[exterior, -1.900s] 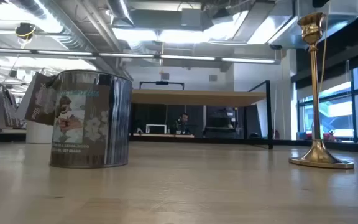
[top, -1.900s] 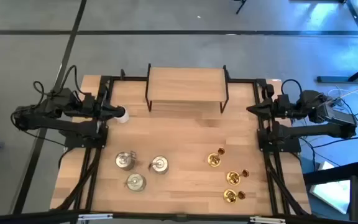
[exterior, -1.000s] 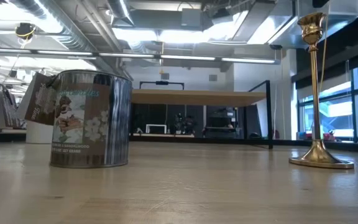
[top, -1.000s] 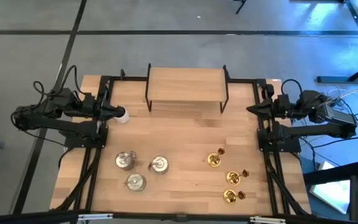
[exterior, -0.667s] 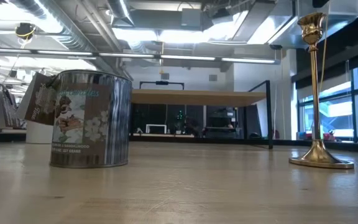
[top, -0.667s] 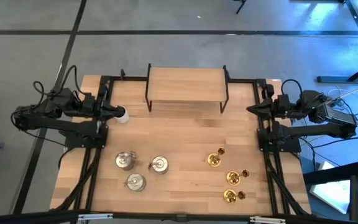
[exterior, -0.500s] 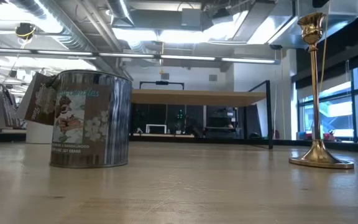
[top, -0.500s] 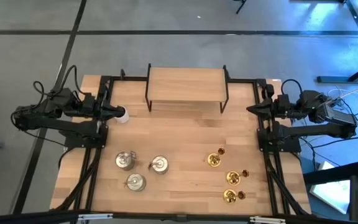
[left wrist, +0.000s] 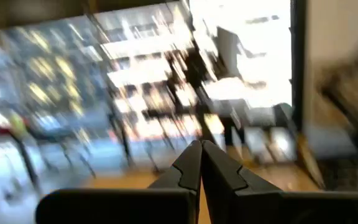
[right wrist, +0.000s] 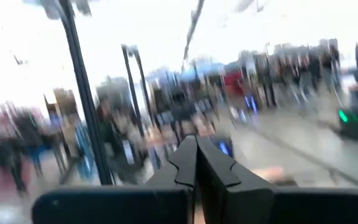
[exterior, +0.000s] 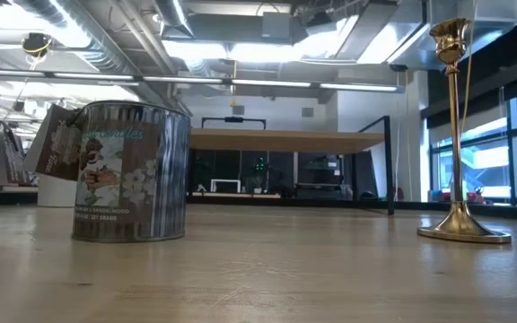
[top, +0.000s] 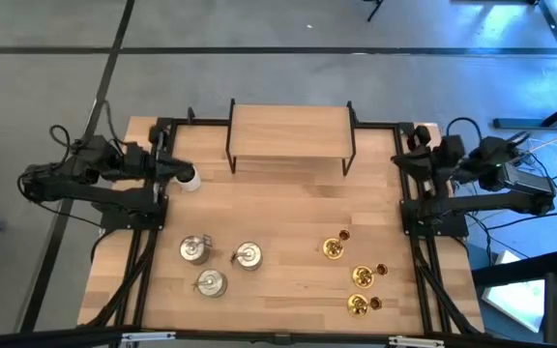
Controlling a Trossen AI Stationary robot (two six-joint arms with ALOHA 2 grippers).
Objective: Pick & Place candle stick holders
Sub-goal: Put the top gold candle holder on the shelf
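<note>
Three squat silvery holders (top: 195, 250), (top: 248, 255), (top: 210, 282) stand on the table's near left. Three gold holders (top: 334, 247), (top: 363, 277), (top: 359, 304) stand on the near right. In the low view one silvery holder (exterior: 128, 172) sits on its flat bottom, and one gold holder (exterior: 460, 126) stands upright on its round base. My left gripper (top: 170, 168) is shut at the table's far left edge, with nothing between its fingers (left wrist: 200, 149). My right gripper (top: 404, 159) is shut at the far right edge, also holding nothing (right wrist: 196, 146). Both are far from the holders.
A wooden shelf on a black frame (top: 291, 130) stands at the middle of the far edge. A tiny white pot (top: 190, 180) sits just in front of my left gripper. Bare tabletop (top: 288, 208) lies between the shelf and the two groups of holders.
Both grippers have tipped their fingers upward at their places by the table's side edges, and the right one has also rolled and risen a little. Both have stayed shut. The holders have not moved.
</note>
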